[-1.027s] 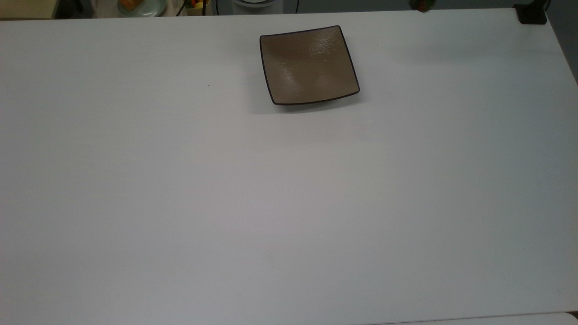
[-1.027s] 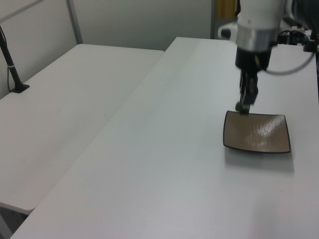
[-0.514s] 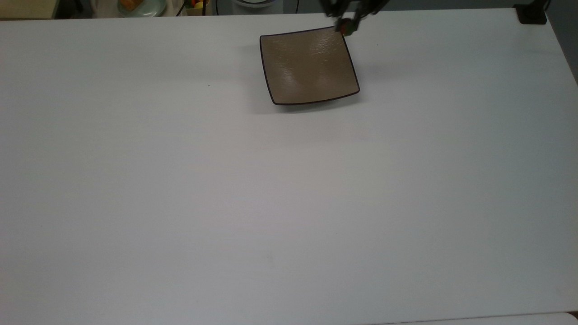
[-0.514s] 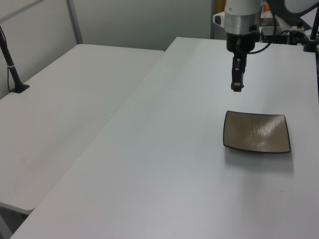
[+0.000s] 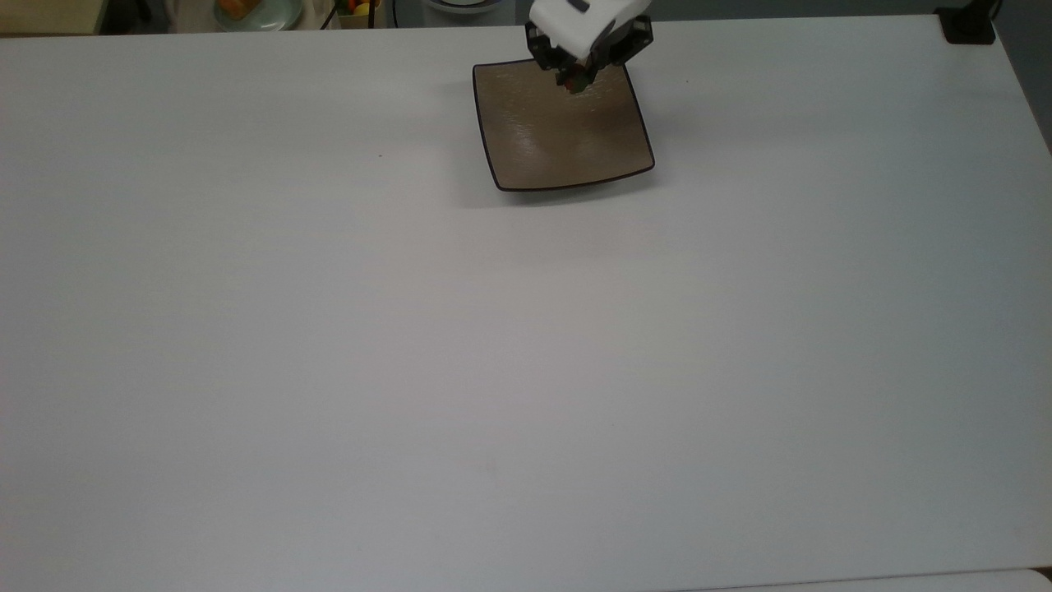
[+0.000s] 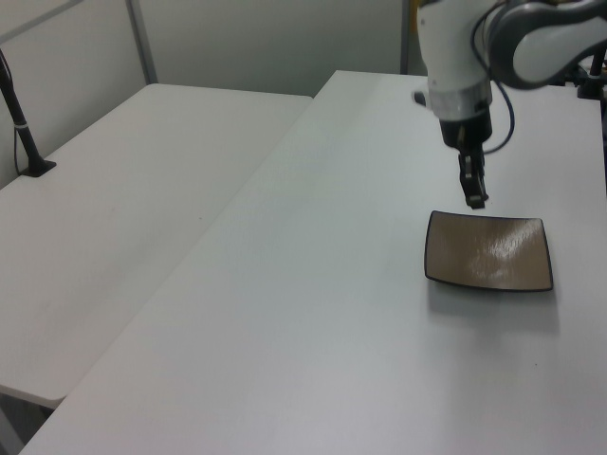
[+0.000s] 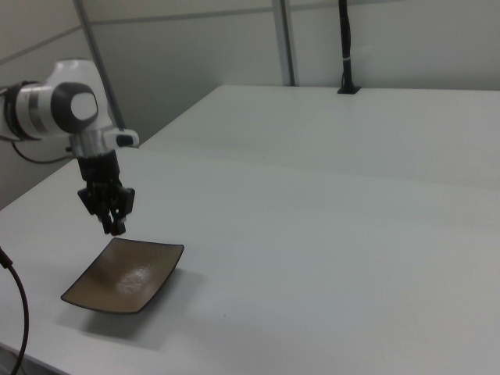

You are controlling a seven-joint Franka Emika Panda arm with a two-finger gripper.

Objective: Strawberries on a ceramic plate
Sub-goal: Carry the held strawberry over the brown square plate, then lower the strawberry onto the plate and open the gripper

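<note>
Since the earlier frames the arm has swung in from beyond the table's far edge and now hangs over the plate, where a second ago the top view showed its load only at the upper border.

The white table [image 5: 526, 345] is the largest thing here, one broad sheet, with a second table beside it at the left view's left. On it sits one ceramic plate [image 5: 567, 140], square, glossy tan-brown with a thin dark rim; in the top view it lies toward 12 o'clock of the table. One arm reaches in from the far side. Its end effector [image 5: 578, 80] points down, above the plate's 12 o'clock edge and clear of the surface, as the right view [image 7: 114, 226] shows with a gap beneath the tips. Its fingers are drawn close together, pinching one strawberry [image 5: 579, 82], a tiny dark red speck at the tips.

The height probably keeps the fruit clear of the upturned rim during the carry. Hovering inside the rim means a release should land on the glaze, not the table. I judge lowering toward the middle comes next, since so small a berry may roll.
</note>
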